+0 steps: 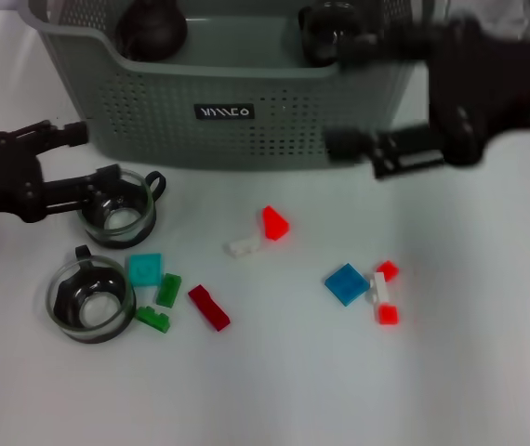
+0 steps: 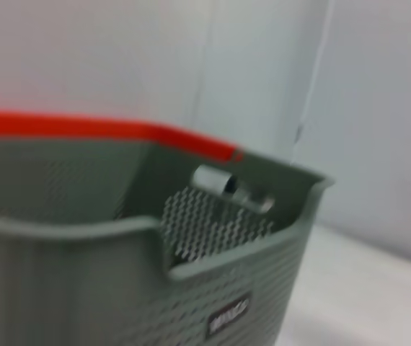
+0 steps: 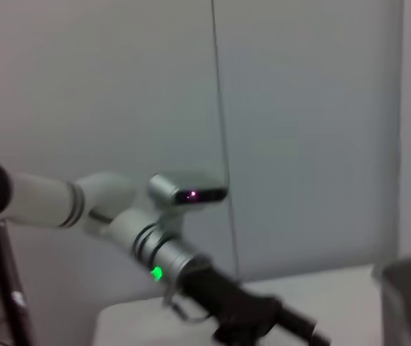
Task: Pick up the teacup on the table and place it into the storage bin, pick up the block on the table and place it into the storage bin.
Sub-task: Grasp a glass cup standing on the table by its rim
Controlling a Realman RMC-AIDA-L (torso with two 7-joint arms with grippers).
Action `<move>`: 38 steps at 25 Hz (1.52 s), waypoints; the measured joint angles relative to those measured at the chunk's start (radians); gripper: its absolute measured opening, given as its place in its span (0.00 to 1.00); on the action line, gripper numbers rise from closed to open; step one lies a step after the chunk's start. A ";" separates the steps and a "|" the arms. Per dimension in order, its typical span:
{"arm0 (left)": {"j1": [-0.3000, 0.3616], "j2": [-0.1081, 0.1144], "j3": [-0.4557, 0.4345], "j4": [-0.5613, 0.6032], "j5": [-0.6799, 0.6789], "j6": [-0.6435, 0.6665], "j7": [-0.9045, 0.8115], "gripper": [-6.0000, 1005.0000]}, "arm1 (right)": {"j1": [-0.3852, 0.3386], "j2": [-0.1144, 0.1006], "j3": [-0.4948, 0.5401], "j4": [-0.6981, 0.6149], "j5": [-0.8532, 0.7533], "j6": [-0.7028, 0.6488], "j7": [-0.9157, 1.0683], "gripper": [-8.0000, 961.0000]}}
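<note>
**Jaws spread above one cup, a second arm at the bin**

Jaws of the left gripper (image 1: 84,172) stand apart, both fingers well above the clear glass teacup with the dark handle (image 1: 118,206) — spread wide enough to take the wall of the cup, though nothing shows them closed on it. That cup stands on the white table (image 1: 470,372), just in front of the large grey-green perforated plastic storage bin (image 1: 246,111), so the carry into the bin should be short. A second glass teacup (image 1: 90,297) sits nearer the robot, beside a teal square block (image 1: 144,268), two green blocks (image 1: 167,290) and a red block (image 1: 208,307).

The right gripper (image 1: 339,93) reaches over the bin's right end, one finger above the rim and one outside the front wall; it holds nothing. Two dark rounded shapes — likely cups — lie inside the bin. More blocks wait mid-table: a blue square one (image 1: 346,282) and red-and-white pieces (image 1: 383,293).
</note>
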 joint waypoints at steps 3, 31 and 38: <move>-0.011 -0.002 0.006 0.077 0.055 -0.030 -0.110 0.86 | 0.010 -0.005 0.073 0.122 -0.011 -0.075 -0.025 0.98; -0.203 -0.101 0.346 0.663 0.676 -0.030 -0.912 0.86 | 0.097 -0.002 0.125 0.282 -0.156 -0.153 -0.069 0.98; -0.218 -0.103 0.515 0.654 0.736 -0.077 -1.033 0.86 | 0.171 0.001 0.123 0.339 -0.291 -0.146 -0.056 0.98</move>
